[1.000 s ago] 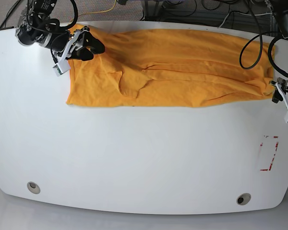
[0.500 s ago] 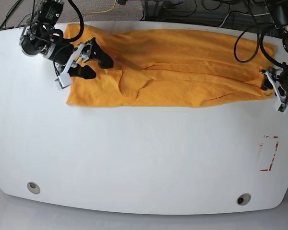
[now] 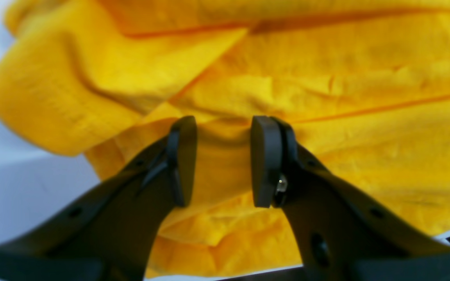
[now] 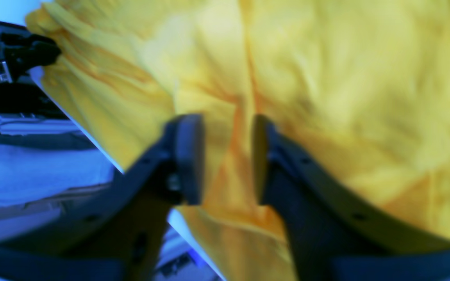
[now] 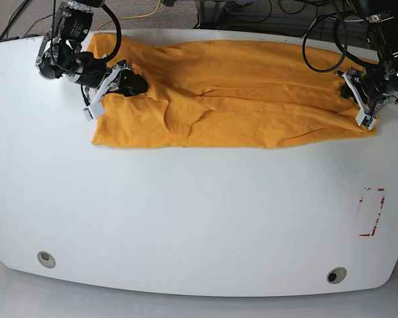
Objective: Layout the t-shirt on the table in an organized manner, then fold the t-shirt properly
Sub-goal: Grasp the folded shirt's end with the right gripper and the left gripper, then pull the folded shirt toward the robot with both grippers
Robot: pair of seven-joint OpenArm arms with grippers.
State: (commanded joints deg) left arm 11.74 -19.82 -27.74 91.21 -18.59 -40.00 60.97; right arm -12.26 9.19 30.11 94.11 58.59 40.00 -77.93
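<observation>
Right now, on the left of my base view, the right gripper (image 5: 134,84) sits low over the sleeve end of the t-shirt (image 5: 252,93), near that cloth's upper left corner. From its wrist camera I see the two dark fingers (image 4: 188,156) held apart with a gap between them, and wrinkled orange-yellow cloth (image 4: 326,78) fills the gap and most of the view behind it. That picture is blurred, so I cannot be sure the tips touch the fabric; nothing is pinched between them.

Moving across, the t-shirt lies as a long band along the far edge of the table (image 5: 199,218), creased through the middle, its near edge fairly straight. A small round grommet hole (image 5: 46,258) shows at the near left, another (image 5: 336,275) at the near right, with the red outline mark (image 5: 371,212) just beyond it.

On the right, the left gripper (image 5: 366,106) is over the shirt's other end. Its wrist view shows the jaws spread, pads (image 3: 262,160) parallel, a fold of cloth (image 3: 104,74) bunched just ahead, none of it gripped.
</observation>
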